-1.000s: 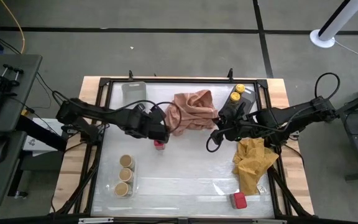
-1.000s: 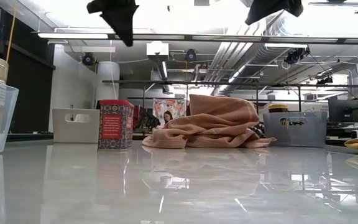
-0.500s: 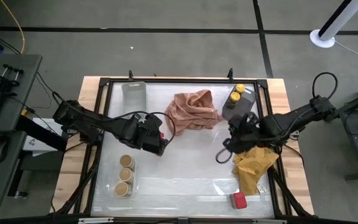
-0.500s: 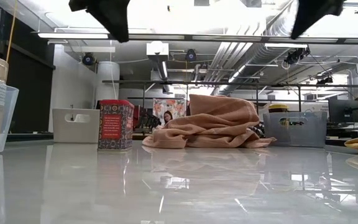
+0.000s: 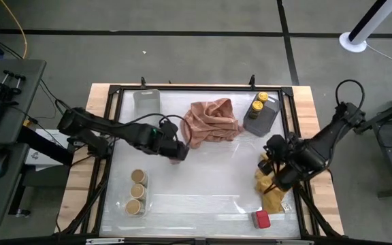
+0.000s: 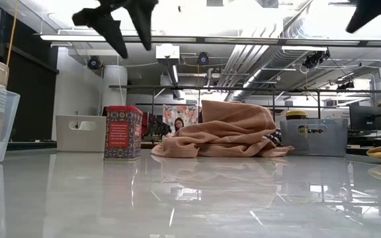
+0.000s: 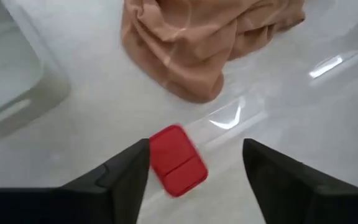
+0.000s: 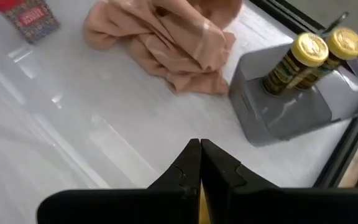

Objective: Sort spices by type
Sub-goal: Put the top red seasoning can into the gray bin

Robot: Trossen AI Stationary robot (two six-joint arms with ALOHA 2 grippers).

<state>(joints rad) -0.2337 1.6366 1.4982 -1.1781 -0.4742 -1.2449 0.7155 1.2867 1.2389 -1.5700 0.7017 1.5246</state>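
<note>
A small red box of spice point(image 7: 178, 160) stands upright on the white table left of centre, and it also shows in the low view point(image 6: 123, 132). My left gripper point(image 5: 177, 151) hangs open above it, one finger on each side, clear of the box. My right gripper point(image 5: 271, 145) is shut and empty over the far end of the yellow cloth point(image 5: 278, 182). Three tan-lidded jars point(image 5: 137, 190) stand in a clear tray at the near left. Two yellow-lidded jars point(image 8: 319, 53) stand in a grey tray point(image 8: 291, 109) at the far right. A second red box point(image 5: 262, 219) sits at the near right.
A crumpled pink cloth point(image 5: 213, 119) lies at the far centre, close to my left gripper. A clear empty tray point(image 5: 147, 101) stands at the far left. A black frame point(image 5: 203, 88) runs round the table. Bare table lies in the middle and along the near edge.
My right gripper has drawn back from the table's middle toward the right edge and now hangs over the yellow cloth, still shut. My left gripper has stayed over the red box, dropped a little, and opened; the box has not moved.
</note>
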